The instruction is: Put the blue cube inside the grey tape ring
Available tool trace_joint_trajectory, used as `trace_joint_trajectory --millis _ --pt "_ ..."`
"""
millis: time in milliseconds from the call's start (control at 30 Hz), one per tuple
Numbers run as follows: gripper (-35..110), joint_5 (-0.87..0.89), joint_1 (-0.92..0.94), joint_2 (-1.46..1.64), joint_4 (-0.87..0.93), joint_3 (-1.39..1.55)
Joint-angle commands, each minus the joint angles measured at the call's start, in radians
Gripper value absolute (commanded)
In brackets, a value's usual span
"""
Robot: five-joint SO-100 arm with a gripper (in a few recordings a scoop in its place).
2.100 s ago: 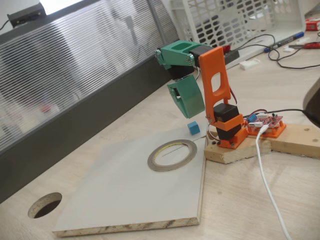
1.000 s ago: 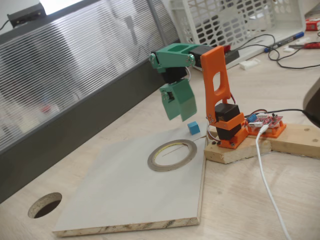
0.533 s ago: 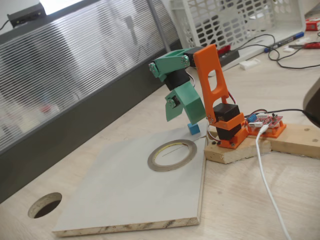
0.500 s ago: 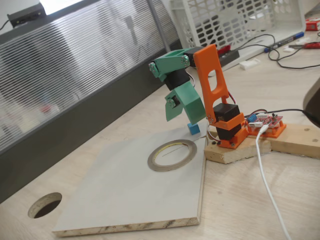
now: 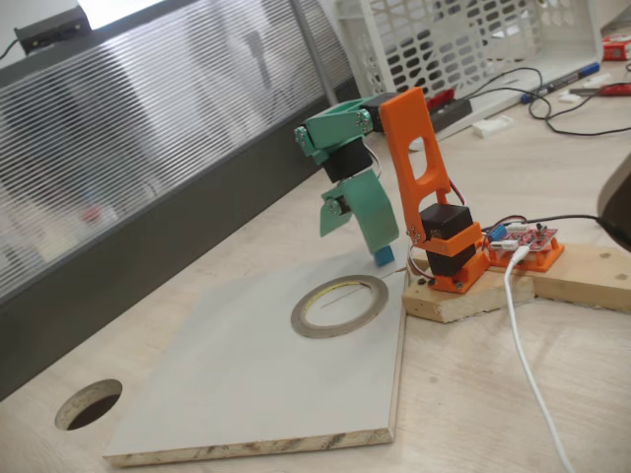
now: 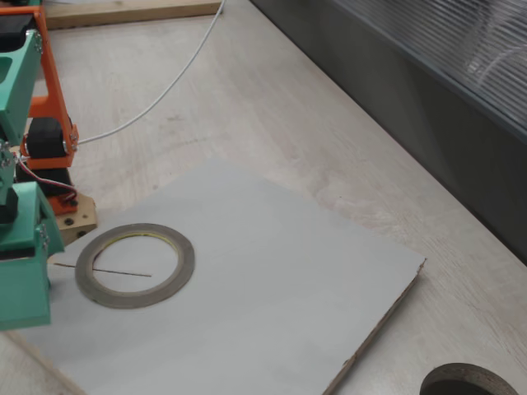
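on the matte grey board (image 5: 246,374), the flat grey tape ring (image 5: 339,305) with yellowish inner rim lies flat. green plastic gripper (image 5: 367,236) hangs just over the blue cube (image 5: 384,255), which sits on the board near its far corner; jaw gap: cannot tell.

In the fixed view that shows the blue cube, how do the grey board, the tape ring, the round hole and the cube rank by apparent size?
1. Grey board
2. Tape ring
3. Round hole, nearer the camera, so likely flattered
4. Blue cube, partly hidden by the end effector
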Motion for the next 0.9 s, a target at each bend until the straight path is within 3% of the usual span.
trace_joint_trajectory --millis 0,867 --pt "100 0.012 0.005 -0.049 -0.081 0.002" --pt "100 0.006 0.006 -0.092 -0.089 0.003"
